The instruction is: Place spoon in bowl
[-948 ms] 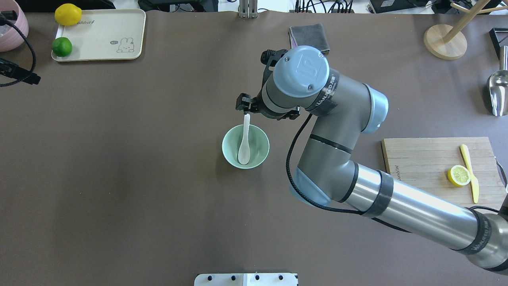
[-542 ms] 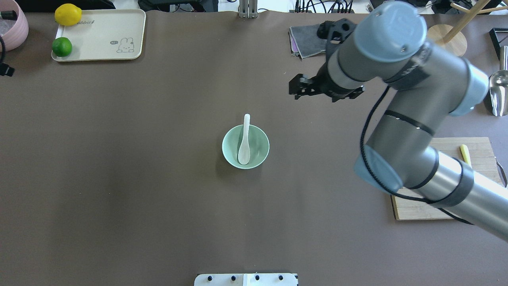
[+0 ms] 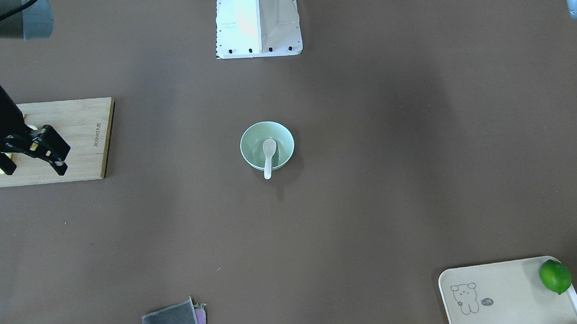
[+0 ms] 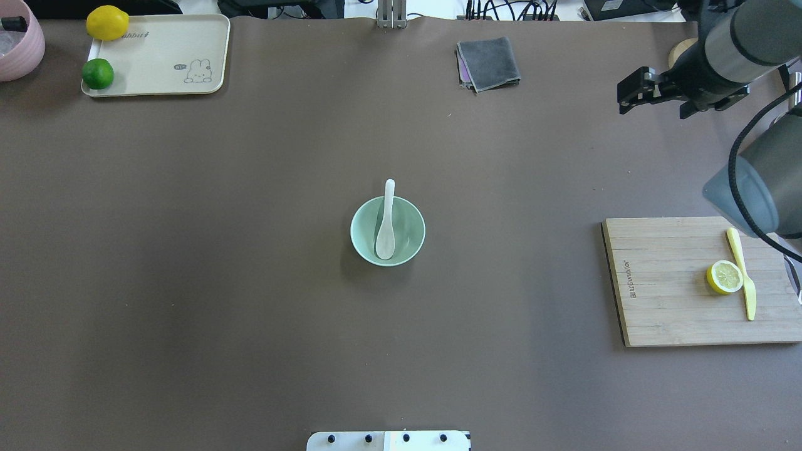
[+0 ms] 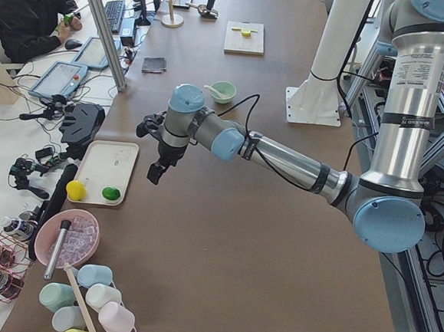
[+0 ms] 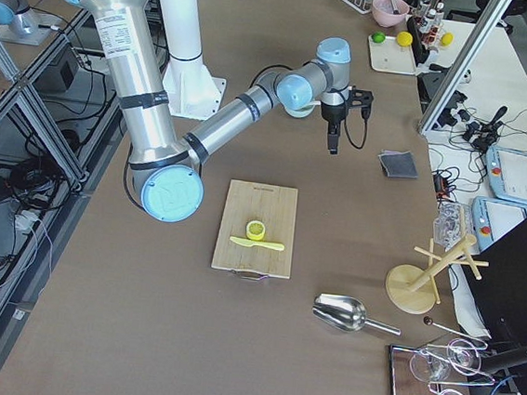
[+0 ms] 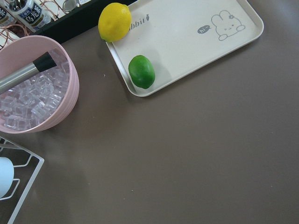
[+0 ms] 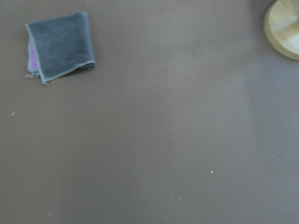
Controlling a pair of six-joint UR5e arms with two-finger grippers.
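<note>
The white spoon (image 4: 385,238) lies in the pale mint-green bowl (image 4: 357,241) at the table's middle, scoop inside and handle resting over the far rim. Both also show in the front-facing view, the spoon (image 3: 268,150) in the bowl (image 3: 248,134). My right gripper (image 4: 655,103) is open and empty, high above the table's far right, well away from the bowl; it hangs over the cutting board in the front-facing view (image 3: 31,166). My left gripper (image 5: 154,172) hovers near the tray at the table's left end; it is open.
A wooden cutting board (image 4: 664,294) at the right holds a lemon half (image 4: 725,277) and a yellow-green knife (image 4: 742,275). A grey cloth (image 4: 489,62) lies at the back. A cream tray (image 4: 163,56) with a lemon and lime and a pink ice bowl (image 7: 37,93) stand at the far left.
My right gripper has pulled away from just behind the bowl, up and far to the right. The spoon stays in the bowl, unmoved. The left arm's cable has left the overhead view.
</note>
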